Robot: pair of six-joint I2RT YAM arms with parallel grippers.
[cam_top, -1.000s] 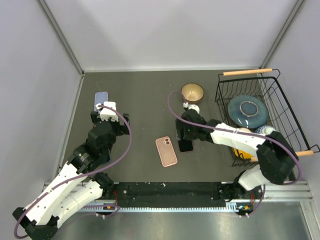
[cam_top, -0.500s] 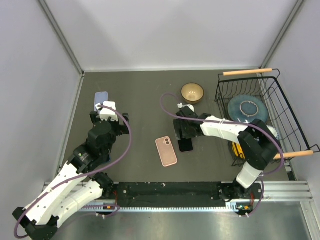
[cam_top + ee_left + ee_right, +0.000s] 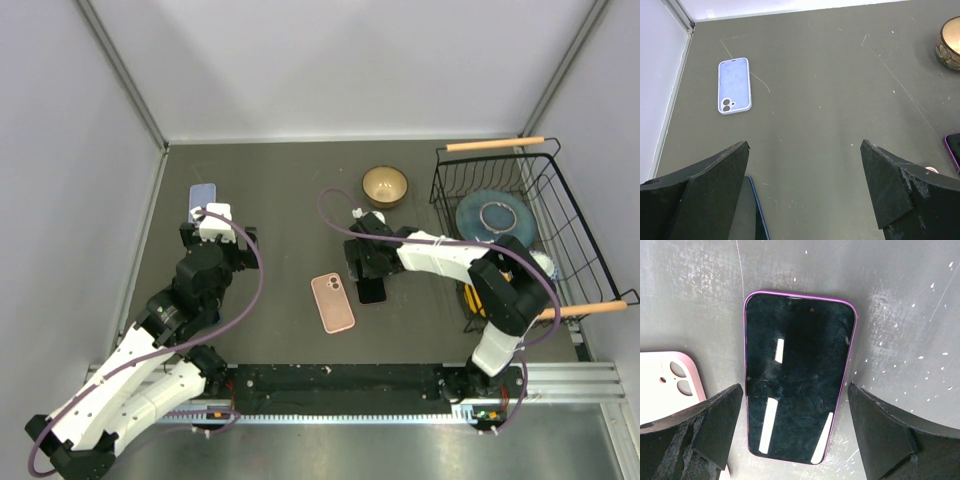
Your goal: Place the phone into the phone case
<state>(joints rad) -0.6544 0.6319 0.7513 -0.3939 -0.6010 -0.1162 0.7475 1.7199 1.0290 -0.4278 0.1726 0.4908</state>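
Note:
The phone (image 3: 797, 380), black screen up with a purple edge, lies flat on the dark table (image 3: 290, 190). My right gripper (image 3: 796, 387) is open and straddles its lower half, one finger on each side, neither touching it. In the top view that gripper (image 3: 368, 262) hovers over the phone (image 3: 372, 291). A pink phone case (image 3: 333, 303) lies just left of the phone, and its corner (image 3: 670, 382) shows beside my right gripper's left finger. My left gripper (image 3: 805, 142) is open over bare table, far left of the phone, and holds nothing.
A light blue phone case (image 3: 734, 85) lies ahead of the left gripper (image 3: 215, 228), and a blue-edged phone (image 3: 749, 215) sits under its left finger. A tan bowl (image 3: 385, 184) stands behind the right gripper. A black wire basket (image 3: 495, 145) with a blue plate (image 3: 497, 220) fills the right side.
The right arm's elbow has swung inward and its gripper has shifted slightly left over the phone, jaws a touch wider. The left arm has not moved.

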